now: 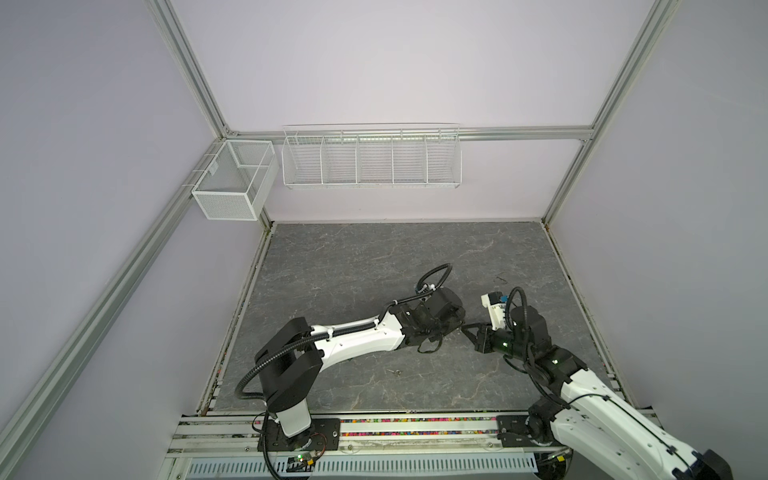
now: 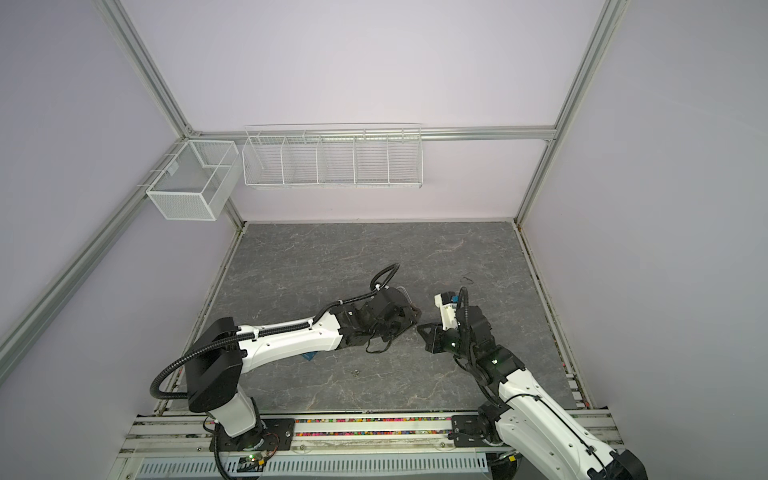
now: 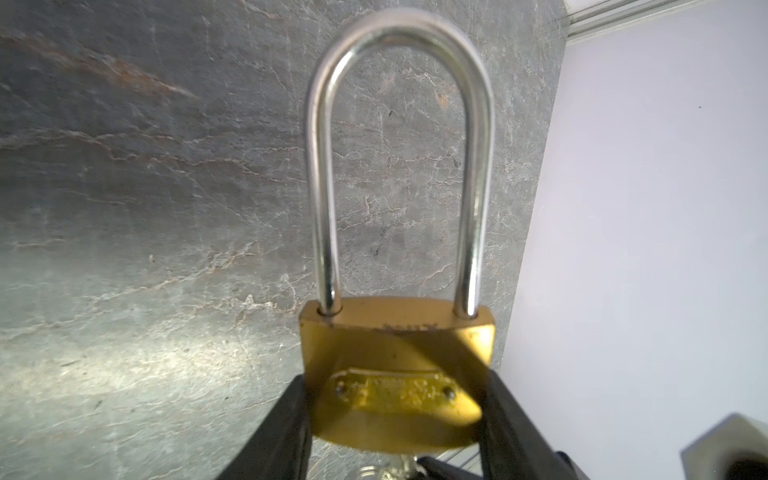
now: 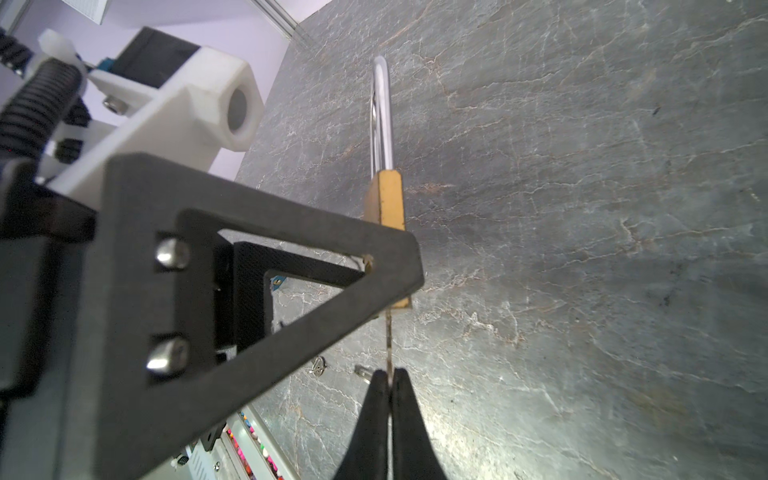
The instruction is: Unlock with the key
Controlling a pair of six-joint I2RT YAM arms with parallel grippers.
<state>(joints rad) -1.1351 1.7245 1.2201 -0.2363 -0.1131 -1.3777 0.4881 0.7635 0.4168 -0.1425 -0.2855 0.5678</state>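
I have the left claw (image 3: pixel 395 415) half-spread, clamping the brass padlock (image 3: pixel 397 332) above the table (image 1: pixel 332 270), and the right claw (image 4: pixel 388 382) pinched shut on the key (image 4: pixel 389 336) at its base — twisted off-axis, the key could bind or slip.

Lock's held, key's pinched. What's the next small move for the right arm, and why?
Probably roll the right gripper to turn the key it is shut on. The blade appears to run into the bottom of the padlock, which the left gripper clamps by the body. Both shackle legs sit in the body, so it looks locked.
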